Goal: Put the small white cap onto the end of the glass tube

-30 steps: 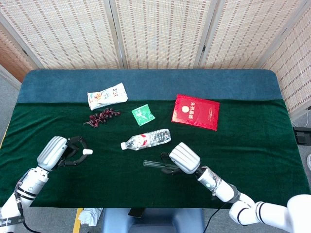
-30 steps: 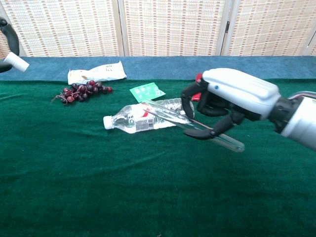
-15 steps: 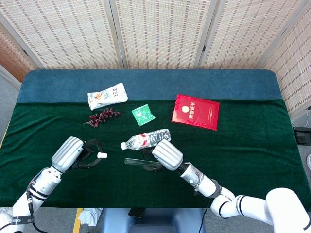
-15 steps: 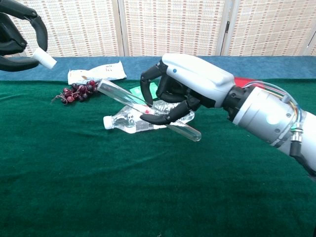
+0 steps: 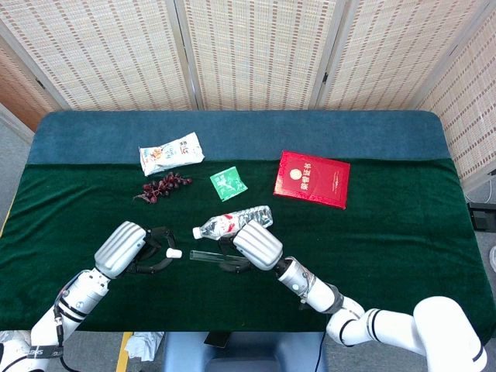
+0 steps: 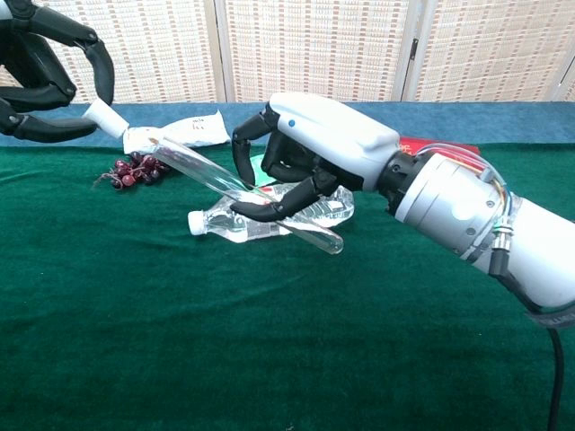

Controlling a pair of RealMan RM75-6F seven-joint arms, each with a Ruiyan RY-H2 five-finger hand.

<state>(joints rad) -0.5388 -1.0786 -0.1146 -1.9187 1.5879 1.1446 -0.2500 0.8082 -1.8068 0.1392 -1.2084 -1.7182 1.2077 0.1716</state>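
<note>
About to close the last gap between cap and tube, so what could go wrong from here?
1. The white cap is only pinched at the left hand's fingertips; a nudge from the tube could tip or drop it.
2. The glass tube slants up toward the cap, whose axis may not match, so it could jam.
3. The right hand grips the tube mid-length; pushing may slide it.

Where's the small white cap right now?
The small white cap is pinched in the left hand, upper left in chest view, just short of the glass tube.
</note>
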